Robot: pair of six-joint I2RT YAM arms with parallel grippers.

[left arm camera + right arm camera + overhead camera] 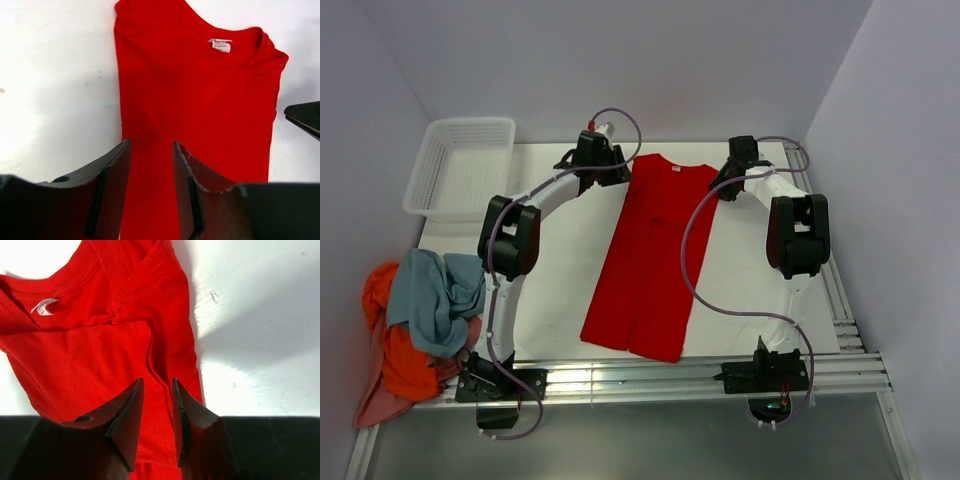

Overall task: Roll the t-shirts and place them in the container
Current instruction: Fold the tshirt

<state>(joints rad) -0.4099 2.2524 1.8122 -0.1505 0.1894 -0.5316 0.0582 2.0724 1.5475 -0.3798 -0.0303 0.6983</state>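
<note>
The red t-shirt (650, 255) lies folded lengthwise on the tabletop (570, 270), and the left claw (151, 145) and right claw (157, 381), each narrowly parted and holding nothing, hover at its collar end, where pinching both corners evenly should start a straight roll.

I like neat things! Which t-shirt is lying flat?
The red t-shirt, folded into a long strip mid-table. The grey-blue, orange and pink ones lie crumpled in a heap at the left edge.

We see the red t-shirt (195, 110) lying folded narrow mid-frame on the white table (50, 75), neck label (220, 45) upper right; left gripper (151, 146) at bottom, jaws parted.
</note>
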